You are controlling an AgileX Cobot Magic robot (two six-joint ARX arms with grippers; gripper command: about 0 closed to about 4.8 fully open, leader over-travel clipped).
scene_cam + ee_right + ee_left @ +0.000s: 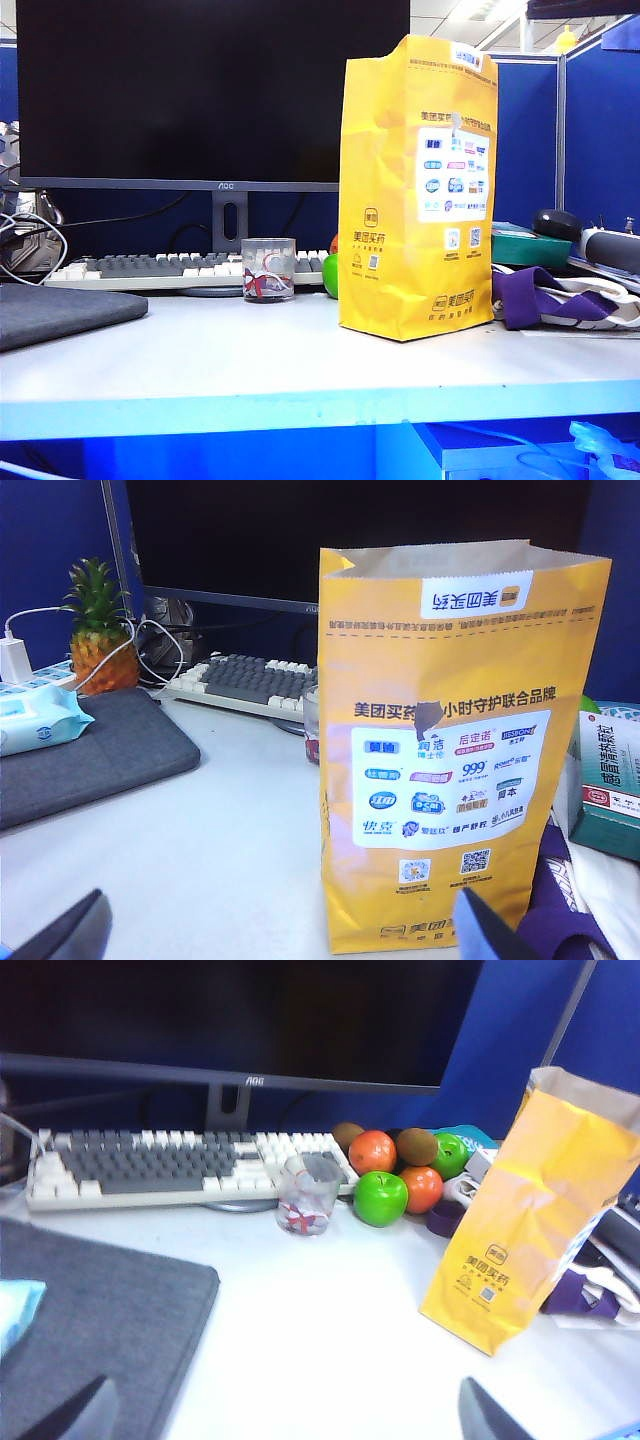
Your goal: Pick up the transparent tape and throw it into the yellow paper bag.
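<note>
Tape is the trouble at this step: no clear roll shows anywhere on the tabletop [250,350], so I cannot tell where it lies; it may sit behind the yellow bag [417,190] or out of frame. The bag stands upright toward the right side of the tabletop, its mouth open at the top. The glass cup [268,270] with red-and-white contents, just in front of the keyboard [150,1160] near the back edge, is not the target and should be left alone. The left gripper [280,1420] hangs over the front of the tabletop beside the grey mat [110,1300], fingers spread wide with nothing between them. The right gripper [275,935] faces the bag's printed side from near the front edge, likewise spread and empty. Only a dark part of the right arm shows in the exterior view. A good next move is probably to find the roll first, then come down over it with fingers wide, keeping clear of the fruit [381,1198] and not nudging the light bag.
</note>
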